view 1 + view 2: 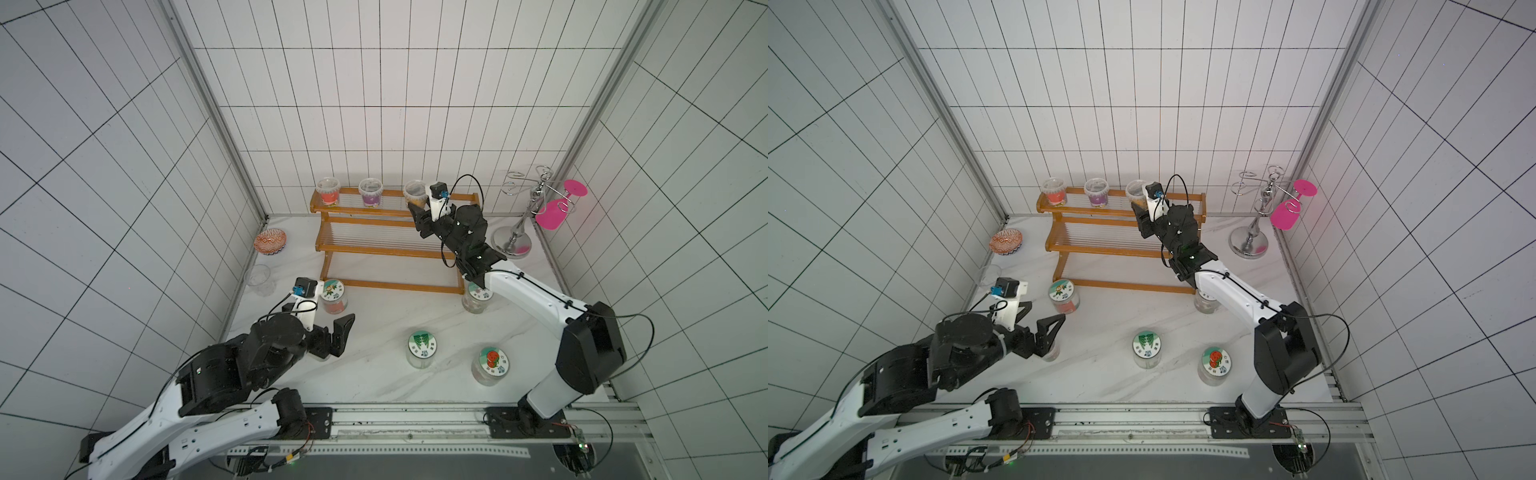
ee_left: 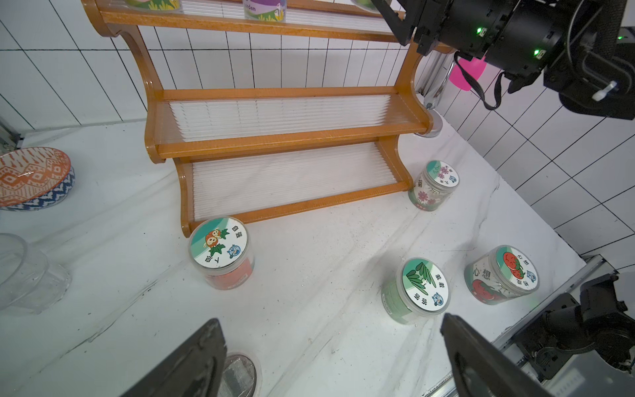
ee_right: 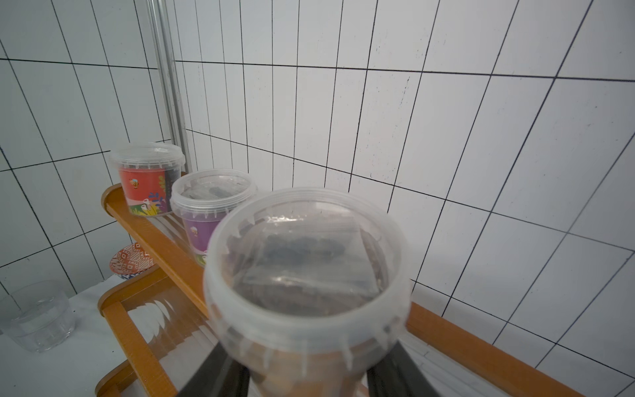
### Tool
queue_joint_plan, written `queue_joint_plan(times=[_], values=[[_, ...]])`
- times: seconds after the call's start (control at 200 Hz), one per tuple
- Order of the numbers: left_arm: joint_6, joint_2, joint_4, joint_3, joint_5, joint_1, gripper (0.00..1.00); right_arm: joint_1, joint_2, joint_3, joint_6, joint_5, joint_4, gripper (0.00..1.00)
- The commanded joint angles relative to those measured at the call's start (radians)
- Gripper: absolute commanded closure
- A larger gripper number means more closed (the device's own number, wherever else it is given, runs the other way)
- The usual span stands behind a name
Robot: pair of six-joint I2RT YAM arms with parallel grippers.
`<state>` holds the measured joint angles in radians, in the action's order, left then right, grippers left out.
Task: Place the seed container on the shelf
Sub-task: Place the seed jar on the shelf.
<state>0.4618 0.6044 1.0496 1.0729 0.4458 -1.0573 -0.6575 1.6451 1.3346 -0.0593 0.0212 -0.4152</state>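
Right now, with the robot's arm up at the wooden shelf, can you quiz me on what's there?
1. True or false: the right hand grips a clear-lidded plastic tub with brownish sides at the top tier of the orange-brown wooden shelf.
2. How many other clear-lidded tubs stand on that tier?
3. The left hand is: A open and empty; B shut on a jar; C holding a bowl.
Key: 1 true. 2 two, the red-labelled tub and the purple-labelled tub. 3 A.

Patterned bowl (image 1: 270, 242) and clear glass (image 1: 259, 279) sit far left; chrome stand (image 1: 505, 243) with a pink glass (image 1: 550, 216) hanging far right.
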Motion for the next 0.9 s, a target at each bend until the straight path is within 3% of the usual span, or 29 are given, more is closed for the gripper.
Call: queue_joint_plan(times=[0.0, 0.57, 0.9], values=[[0.006, -0.013, -0.03, -0.014, 0.013, 0.005, 0.01, 0.012, 0.028, 0.087, 0.017, -0.032, 0.048, 0.48], [0.012, -0.012, -0.039, -0.024, 0.011, 0.005, 0.01, 0.03, 0.114, 0.176, 0.019, -0.072, 0.137, 0.48], [0.021, -0.021, -0.037, -0.025, 0.016, 0.005, 0.01, 0.036, 0.134, 0.198, 0.024, -0.069, 0.153, 0.4]])
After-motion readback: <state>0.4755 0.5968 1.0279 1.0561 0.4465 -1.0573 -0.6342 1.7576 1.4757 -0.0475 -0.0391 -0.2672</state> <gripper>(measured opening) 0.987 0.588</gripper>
